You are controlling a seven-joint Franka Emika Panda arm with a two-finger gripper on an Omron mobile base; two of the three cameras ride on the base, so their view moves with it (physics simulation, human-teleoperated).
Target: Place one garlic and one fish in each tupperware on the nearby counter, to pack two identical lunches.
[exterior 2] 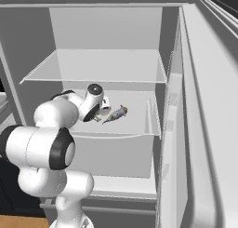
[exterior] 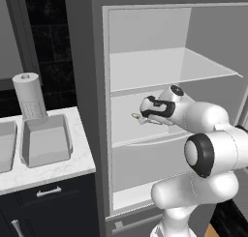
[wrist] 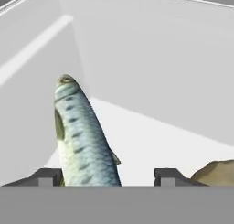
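While the arm is reached into the open fridge (exterior 2: 186, 106), a fish (wrist: 84, 141) is bracketed by the gripper (wrist: 107, 176) on the middle shelf (exterior 2: 135, 122); the fingertips (wrist: 45, 177) stand apart, one touching the fish's flank, the other clear, so no firm grasp is shown. The fetching of a fish seems to be in hand; closing and a lift clear of the shelf are called for next. A brown lump (wrist: 217, 173), possibly garlic, lies just beside it. Two tupperwares (exterior: 46, 139) wait on the counter (exterior: 48, 173), near a paper roll (exterior: 29, 96). The fridge wall must be cleared on withdrawal.
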